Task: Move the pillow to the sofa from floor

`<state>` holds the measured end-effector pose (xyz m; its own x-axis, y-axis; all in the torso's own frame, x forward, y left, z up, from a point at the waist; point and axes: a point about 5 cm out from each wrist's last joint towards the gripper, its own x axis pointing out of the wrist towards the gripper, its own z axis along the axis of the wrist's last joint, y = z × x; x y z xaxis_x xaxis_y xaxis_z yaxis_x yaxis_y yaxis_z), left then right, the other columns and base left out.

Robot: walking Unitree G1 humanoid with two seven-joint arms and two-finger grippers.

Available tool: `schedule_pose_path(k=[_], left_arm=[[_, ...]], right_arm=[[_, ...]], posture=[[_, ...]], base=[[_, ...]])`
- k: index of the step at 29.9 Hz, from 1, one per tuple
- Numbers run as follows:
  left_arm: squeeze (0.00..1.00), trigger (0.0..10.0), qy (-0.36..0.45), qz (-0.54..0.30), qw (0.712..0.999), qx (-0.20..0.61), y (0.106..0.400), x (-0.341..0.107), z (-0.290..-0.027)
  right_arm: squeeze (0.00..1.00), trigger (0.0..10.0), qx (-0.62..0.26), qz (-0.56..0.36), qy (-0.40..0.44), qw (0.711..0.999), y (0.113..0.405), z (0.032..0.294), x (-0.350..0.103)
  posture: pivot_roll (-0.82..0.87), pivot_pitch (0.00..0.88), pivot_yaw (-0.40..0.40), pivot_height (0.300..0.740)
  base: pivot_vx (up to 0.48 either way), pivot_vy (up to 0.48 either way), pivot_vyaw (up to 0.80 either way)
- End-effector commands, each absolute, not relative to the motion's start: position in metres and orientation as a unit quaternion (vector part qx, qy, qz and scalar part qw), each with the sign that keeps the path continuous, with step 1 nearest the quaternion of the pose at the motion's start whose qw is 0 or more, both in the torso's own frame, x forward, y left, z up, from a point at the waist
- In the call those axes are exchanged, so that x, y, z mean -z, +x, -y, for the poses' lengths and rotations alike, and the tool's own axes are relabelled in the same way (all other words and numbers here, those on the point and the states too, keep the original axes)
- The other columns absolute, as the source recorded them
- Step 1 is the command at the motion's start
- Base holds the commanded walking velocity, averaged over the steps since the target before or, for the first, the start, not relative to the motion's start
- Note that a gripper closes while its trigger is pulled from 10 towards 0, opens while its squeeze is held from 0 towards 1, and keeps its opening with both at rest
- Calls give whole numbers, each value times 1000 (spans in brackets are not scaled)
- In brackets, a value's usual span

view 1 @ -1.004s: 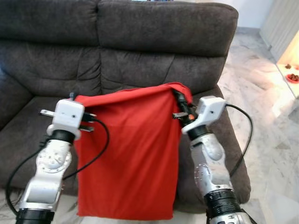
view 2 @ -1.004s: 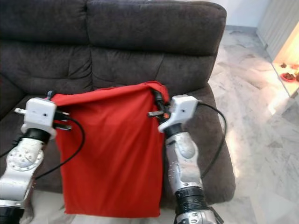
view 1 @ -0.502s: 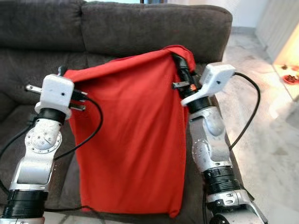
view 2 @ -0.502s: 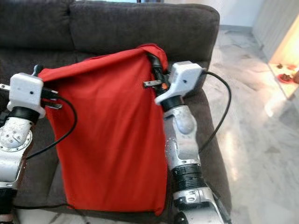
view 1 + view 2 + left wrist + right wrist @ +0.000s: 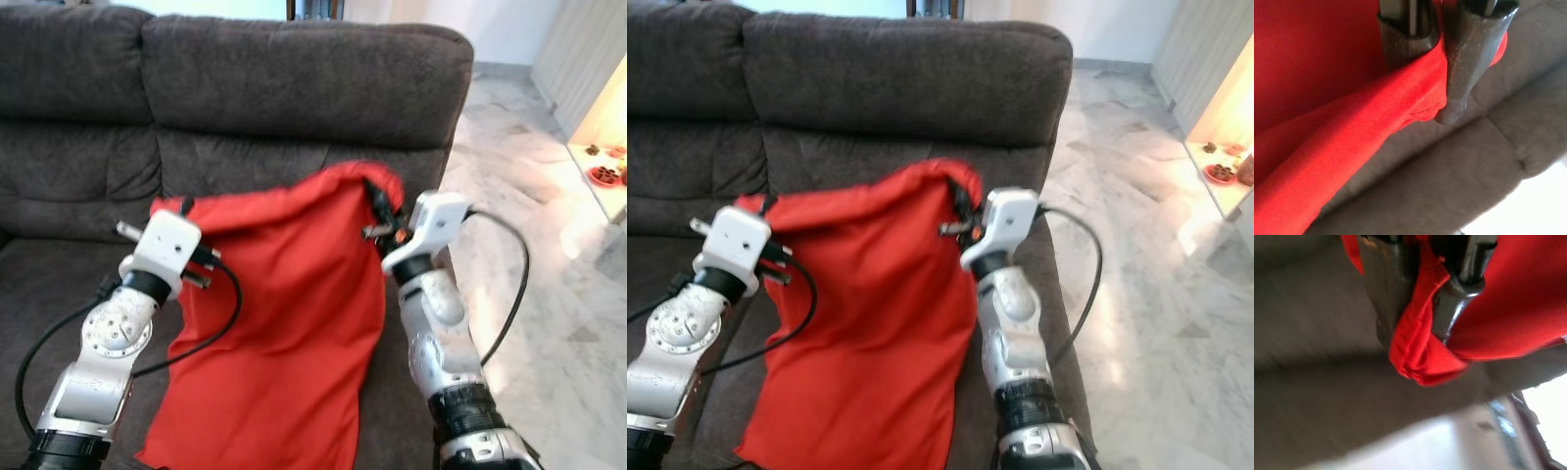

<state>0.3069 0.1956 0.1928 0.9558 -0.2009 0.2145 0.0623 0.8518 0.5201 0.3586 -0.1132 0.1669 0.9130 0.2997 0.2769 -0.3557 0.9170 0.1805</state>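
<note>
Red pillow [image 5: 284, 323], dark grey sofa [image 5: 294, 88] — white-grey marbled floor [image 5: 558, 255]

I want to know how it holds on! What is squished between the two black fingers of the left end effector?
A fold of the red pillow, near its corner. The left wrist view shows the black fingers pinching the cloth, with the grey sofa behind.

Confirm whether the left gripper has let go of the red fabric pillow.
No: the left wrist view shows the left gripper with its jaws pinched on a corner of the red fabric pillow.
</note>
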Motion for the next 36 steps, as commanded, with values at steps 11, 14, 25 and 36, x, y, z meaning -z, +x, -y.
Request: schedule_pose_path(k=[11, 14, 25, 36], left_arm=[[1000, 10000, 254, 92, 960, 77, 305, -174, -200], [1000, 10000, 257, 88, 959, 79, 304, -172, -199], [0, 10000, 231, 32, 970, 68, 300, -140, -208], [0, 10000, 169, -161, 972, 19, 268, -39, -243]], right_arm=[[455, 10000, -139, 83, 124, 979, 354, 122, -143], [1000, 10000, -135, 84, 124, 979, 354, 122, -143], [0, 10000, -87, 64, 90, 990, 351, 136, -128], [0, 10000, 140, -92, 6, 986, 287, 222, -39]], posture=[[121, 117, 22, 740], [122, 117, 22, 740], [124, 114, 20, 740], [85, 91, 40, 740]], base=[[0, 0, 0], [0, 0, 0], [0, 0, 0], [0, 0, 0]])
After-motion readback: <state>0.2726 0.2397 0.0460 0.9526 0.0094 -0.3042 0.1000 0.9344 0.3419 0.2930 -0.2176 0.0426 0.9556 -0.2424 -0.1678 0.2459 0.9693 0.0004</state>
